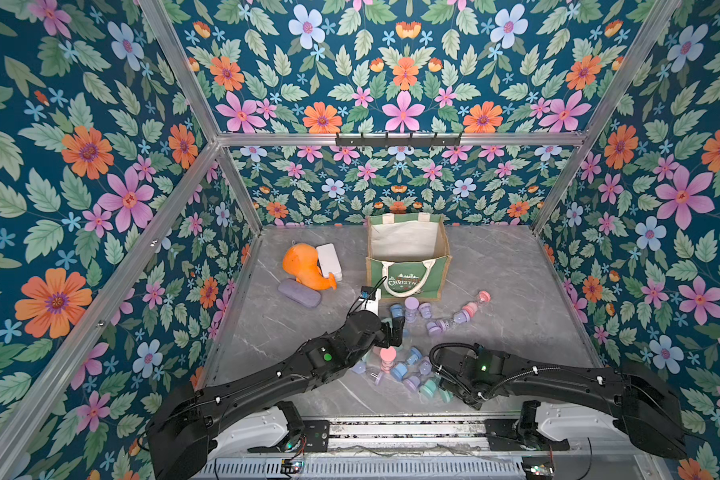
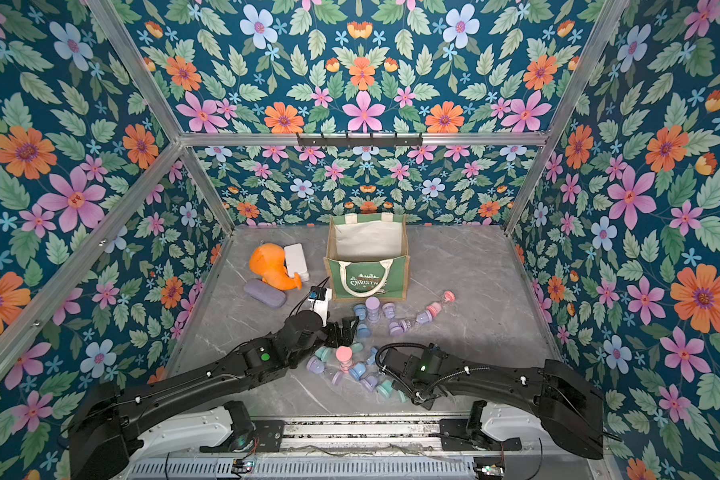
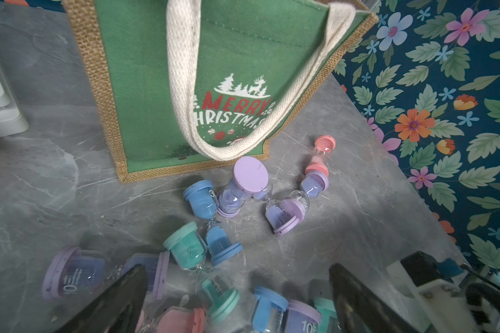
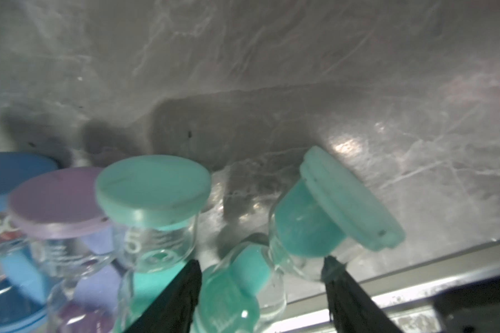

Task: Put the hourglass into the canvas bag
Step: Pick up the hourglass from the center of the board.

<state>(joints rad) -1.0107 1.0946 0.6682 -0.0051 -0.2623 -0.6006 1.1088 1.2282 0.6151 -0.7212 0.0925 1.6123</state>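
Left gripper (image 3: 237,299): spread wide, empty, over the hourglass heap (image 3: 185,250).
Right gripper (image 4: 261,262): jaws apart astride a lying teal hourglass (image 4: 306,227); contact unclear.
Teal hourglass: on the worktop (image 1: 516,291) near its 6 o'clock edge, outside the bag.
Canvas bag (image 1: 408,274): upright, open-mouthed, at 12 o'clock of the heap.

Your top views looked down from high above the near side, while your wrist cameras sat close over the same hourglasses (image 1: 387,355).
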